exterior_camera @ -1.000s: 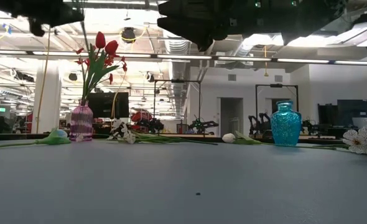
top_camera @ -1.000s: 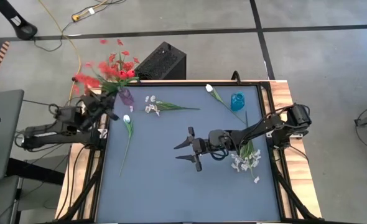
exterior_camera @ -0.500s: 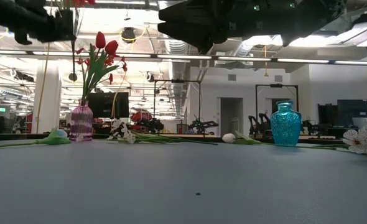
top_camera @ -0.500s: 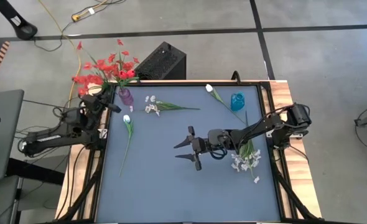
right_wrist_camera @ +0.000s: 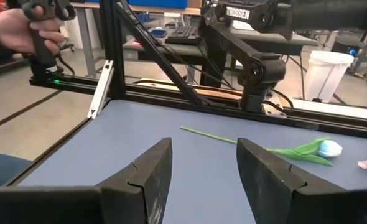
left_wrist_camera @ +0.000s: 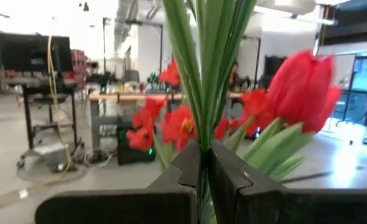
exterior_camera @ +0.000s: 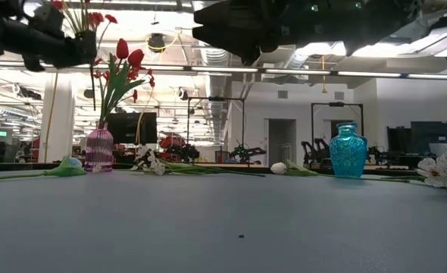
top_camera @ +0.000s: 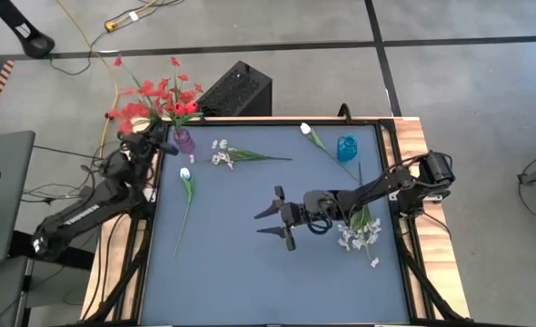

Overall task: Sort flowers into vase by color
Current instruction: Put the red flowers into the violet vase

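- Since a second ago the left gripper has swung in from the table's left edge toward the purple vase, carrying its red flowers down with it; the right arm has not shifted.
- Red flowers: a bunch with green stalks is pinched between the left gripper's closed fingers, stalks rising straight up out of the jaws, red tulip blooms spread around them. In the low view the bunch sits high, above and just left of the vase.
- Purple vase: upright at the far left corner of the blue table, already holding several red tulips.
- Blue vase: upright near the far right of the table, with nothing showing in it.
- White flowers still lying on the table: a pale tulip with a long stalk near the left edge, a small white cluster just right of the purple vase, a white bud on a stem beside the blue vase, and a white spray near the right edge, beneath the right arm.
- Right gripper: hovers over the table's middle, fingers spread apart, holding nothing.
- A person's hand grips a control handle beyond the table in the right wrist view.
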Action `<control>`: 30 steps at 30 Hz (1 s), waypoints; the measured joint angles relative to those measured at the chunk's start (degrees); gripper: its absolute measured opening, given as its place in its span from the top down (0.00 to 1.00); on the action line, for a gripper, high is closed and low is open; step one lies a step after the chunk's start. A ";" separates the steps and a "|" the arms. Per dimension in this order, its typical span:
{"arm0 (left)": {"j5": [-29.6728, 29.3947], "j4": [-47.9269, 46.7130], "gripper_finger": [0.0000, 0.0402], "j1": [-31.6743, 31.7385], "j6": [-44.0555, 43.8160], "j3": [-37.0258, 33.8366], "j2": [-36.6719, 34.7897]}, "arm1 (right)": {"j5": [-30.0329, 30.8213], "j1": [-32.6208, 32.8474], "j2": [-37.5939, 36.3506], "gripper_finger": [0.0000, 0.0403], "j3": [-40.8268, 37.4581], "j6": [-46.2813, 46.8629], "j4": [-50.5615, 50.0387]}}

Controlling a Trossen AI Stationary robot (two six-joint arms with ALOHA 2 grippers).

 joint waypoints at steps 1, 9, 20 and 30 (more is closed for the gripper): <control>1.39 -0.17 1.00 1.07 -1.51 0.00 0.87 | 0.00 -0.01 0.00 0.49 0.00 0.00 -0.02; 7.28 4.16 1.00 7.00 -3.51 0.00 7.16 | -0.01 0.23 0.00 0.49 0.00 0.15 -1.47; 9.32 4.02 1.00 10.33 -7.07 0.00 12.48 | -0.01 0.19 0.00 0.49 -0.04 -0.07 -2.28; 9.34 3.01 1.00 12.55 -10.86 0.00 15.97 | -0.01 0.23 0.00 0.49 -0.04 -0.25 -2.59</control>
